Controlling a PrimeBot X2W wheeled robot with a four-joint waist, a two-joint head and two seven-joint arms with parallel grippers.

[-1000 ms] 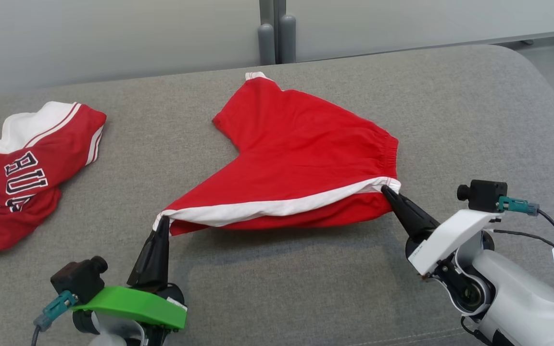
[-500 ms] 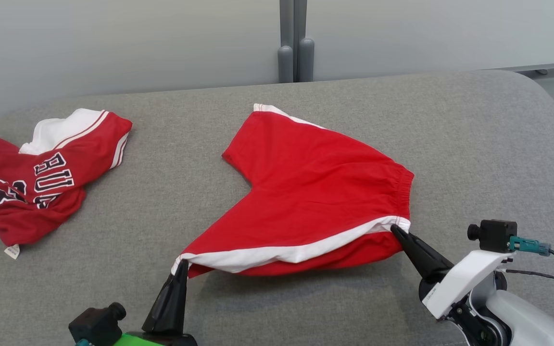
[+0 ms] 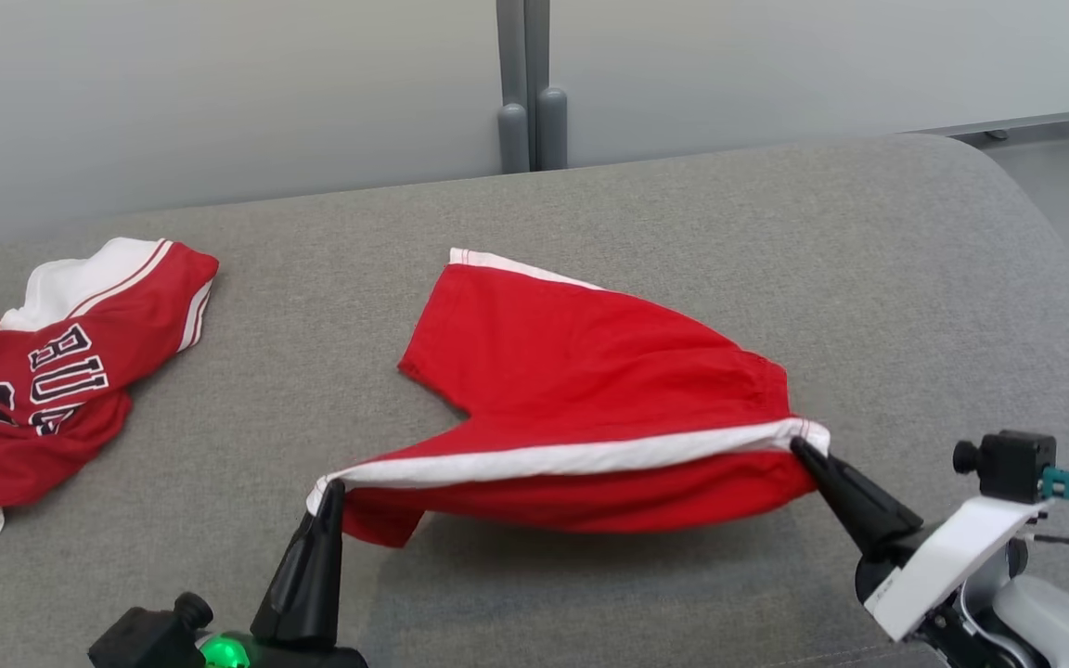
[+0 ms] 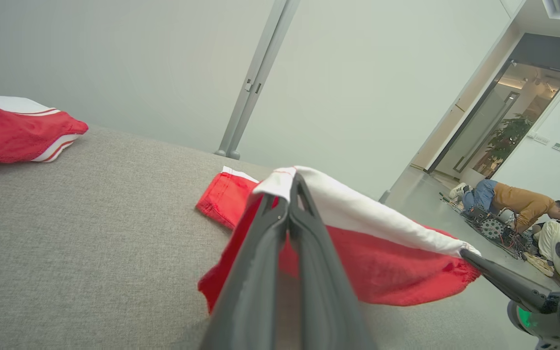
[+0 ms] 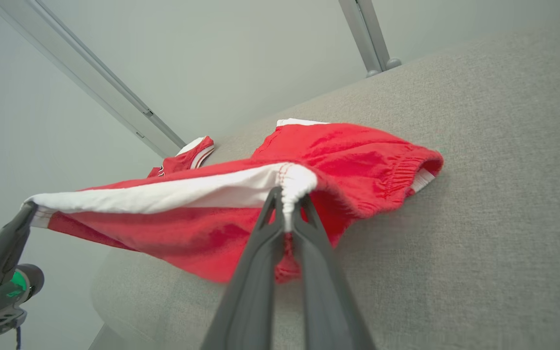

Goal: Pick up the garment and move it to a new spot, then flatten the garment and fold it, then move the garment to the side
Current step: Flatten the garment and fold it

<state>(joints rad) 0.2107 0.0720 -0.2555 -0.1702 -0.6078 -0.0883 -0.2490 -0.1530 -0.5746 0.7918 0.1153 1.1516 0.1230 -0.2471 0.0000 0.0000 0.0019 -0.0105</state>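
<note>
The garment (image 3: 590, 390) is a pair of red shorts with a white side stripe, lying partly on the grey cushion. Its near edge is lifted and stretched between my two grippers. My left gripper (image 3: 332, 490) is shut on the white hem corner at the lower left, also seen in the left wrist view (image 4: 292, 182). At the lower right my right gripper (image 3: 799, 445) is shut on the white waistband corner, as the right wrist view (image 5: 287, 194) shows. The far leg of the shorts (image 5: 348, 146) still rests on the cushion.
A red and white jersey (image 3: 43, 362) with dark lettering lies crumpled at the left of the grey cushion (image 3: 915, 278). A grey wall with a vertical post (image 3: 525, 83) stands behind. People (image 4: 518, 206) crouch on the floor far off in the left wrist view.
Both grippers have pulled the held edge of the shorts toward me and apart, drawing the white stripe straighter. The head camera has shifted between frames.
</note>
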